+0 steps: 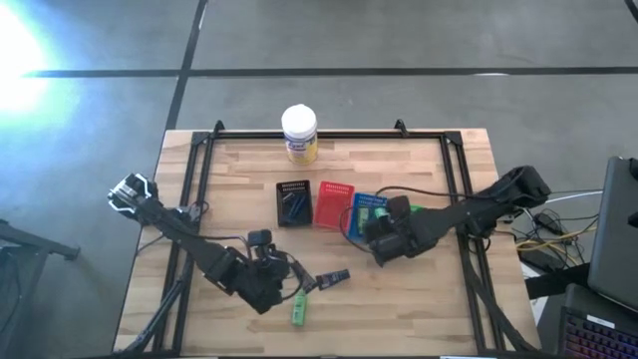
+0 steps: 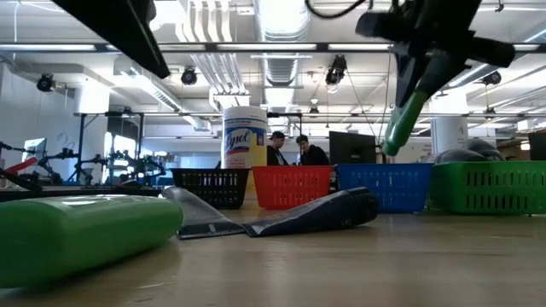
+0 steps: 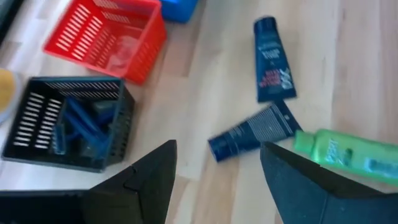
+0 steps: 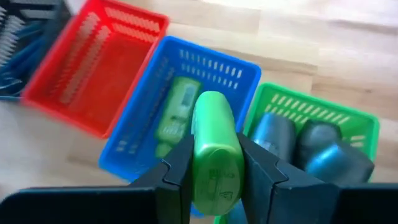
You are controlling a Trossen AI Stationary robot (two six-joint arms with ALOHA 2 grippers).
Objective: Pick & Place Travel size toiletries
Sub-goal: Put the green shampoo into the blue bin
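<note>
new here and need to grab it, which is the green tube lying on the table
Start at the row of four trays mid-table, then look toward the near edge by the left gripper. The green tube lies there, beside two navy tubes, the only bright green item loose on the wood.

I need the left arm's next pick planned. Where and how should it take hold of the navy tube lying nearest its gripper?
Grip the navy tube across its round body, near the cap end, coming straight down. It lies flat on the table; the left gripper hovers open beside it.
</note>
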